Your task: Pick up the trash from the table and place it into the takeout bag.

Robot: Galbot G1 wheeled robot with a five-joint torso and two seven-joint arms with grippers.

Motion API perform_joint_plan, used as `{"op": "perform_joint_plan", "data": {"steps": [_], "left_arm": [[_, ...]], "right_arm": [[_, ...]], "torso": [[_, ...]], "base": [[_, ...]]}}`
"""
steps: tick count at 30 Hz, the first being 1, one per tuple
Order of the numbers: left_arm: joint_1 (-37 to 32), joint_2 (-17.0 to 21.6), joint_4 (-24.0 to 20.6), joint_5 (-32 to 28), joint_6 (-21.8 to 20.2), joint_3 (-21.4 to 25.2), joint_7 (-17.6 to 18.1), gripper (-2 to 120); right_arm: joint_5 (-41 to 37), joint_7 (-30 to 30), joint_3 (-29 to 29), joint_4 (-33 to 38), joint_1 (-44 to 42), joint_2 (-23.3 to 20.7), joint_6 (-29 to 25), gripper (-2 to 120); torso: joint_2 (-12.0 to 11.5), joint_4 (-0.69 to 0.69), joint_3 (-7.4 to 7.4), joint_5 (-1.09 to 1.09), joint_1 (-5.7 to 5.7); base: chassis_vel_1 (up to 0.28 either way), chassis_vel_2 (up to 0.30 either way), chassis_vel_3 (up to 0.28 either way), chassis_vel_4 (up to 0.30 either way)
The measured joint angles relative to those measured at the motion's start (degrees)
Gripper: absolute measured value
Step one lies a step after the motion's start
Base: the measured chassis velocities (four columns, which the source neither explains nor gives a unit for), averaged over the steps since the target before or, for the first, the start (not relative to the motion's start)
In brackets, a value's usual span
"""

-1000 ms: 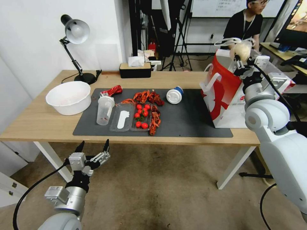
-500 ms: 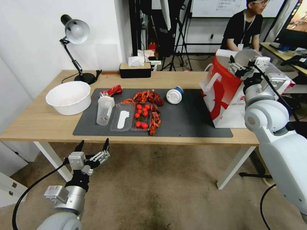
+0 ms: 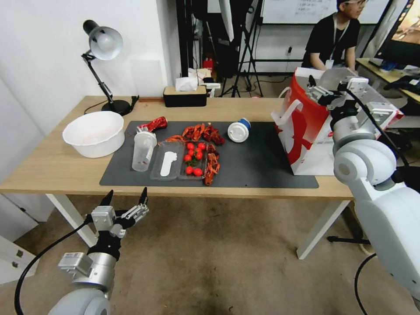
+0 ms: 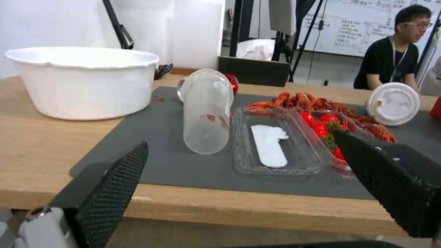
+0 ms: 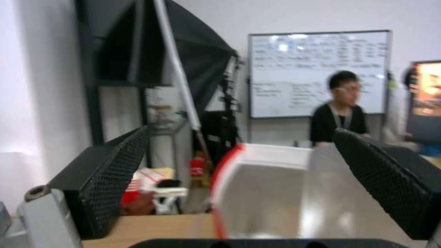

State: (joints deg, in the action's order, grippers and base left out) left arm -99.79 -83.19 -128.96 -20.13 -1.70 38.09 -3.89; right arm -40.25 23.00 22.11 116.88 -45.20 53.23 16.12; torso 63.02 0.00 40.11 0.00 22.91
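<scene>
right gripper [image 3: 316, 89] is up at the mouth of the takeout bag [image 3: 306, 127], over its near-left rim, fingers spread, nothing between them. right wrist view looks across the bag's open top [image 5: 275, 193], silvery lining visible, both finger pads apart.

takeout bag stands upright at the right end of the table [image 3: 52, 166], partly on the right edge of the dark grey mat [image 3: 258, 166].

left gripper [image 3: 124, 202] hovers in front of the near table edge, left side, fingers spread wide, empty. in the left wrist view its pads [image 4: 115, 186] frame the tabletop from low down.

trash on the table:
- white paper bowl [image 3: 93, 133], upright, far left, on bare wood just off the mat.
- clear plastic cup [image 3: 143, 151], on the mat's left part, just left of a clear clamshell tray [image 3: 168, 159]. lying on its side per left wrist view [image 4: 206, 110].
- crushed red can [image 3: 153, 124], far-left corner of the mat, beyond the cup.
- white-and-blue cup [image 3: 239, 130], on its side, lid facing near, mid-mat toward the far edge, well apart from the bag.

clamshell's right half holds cherry tomatoes [image 3: 194, 157]; red crayfish shells [image 3: 205, 133] lie along its far and right sides.

desk lamp [image 3: 103, 48] and tissue box [image 3: 185, 94] sit at the far edge.
</scene>
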Motion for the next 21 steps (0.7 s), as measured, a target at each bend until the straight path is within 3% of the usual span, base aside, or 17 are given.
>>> {"op": "perform_joint_plan", "data": {"steps": [10,17,19,21], "left_arm": [[0.0,0.2,0.1,-0.4,0.1,0.1,0.0,100],[0.0,0.3,0.2,-0.7,0.2,0.4,-0.1,100],[-0.1,0.2,0.4,-0.8,0.6,0.3,-0.2,100],[-0.1,0.1,0.7,-0.8,0.9,0.3,-0.4,100]], "right_arm": [[1.4,-6.6,0.1,7.7,-10.6,0.3,-3.7,100],[11.0,-10.3,-0.8,9.2,-22.9,4.4,-12.2,100],[17.2,-12.1,-1.3,8.3,-29.4,7.7,-18.7,100],[19.7,-12.7,-1.5,7.6,-32.4,9.5,-21.5,100]], "torso": [[0.0,0.00,0.00,0.00,0.00],[0.0,0.00,0.00,-0.01,0.00],[0.0,0.00,-0.01,0.01,0.00],[0.0,-0.01,-0.01,0.00,0.00]], "base": [[0.000,0.000,0.000,0.000],[0.000,0.000,0.000,0.000],[0.000,0.000,0.000,0.000],[0.000,0.000,0.000,0.000]]}}
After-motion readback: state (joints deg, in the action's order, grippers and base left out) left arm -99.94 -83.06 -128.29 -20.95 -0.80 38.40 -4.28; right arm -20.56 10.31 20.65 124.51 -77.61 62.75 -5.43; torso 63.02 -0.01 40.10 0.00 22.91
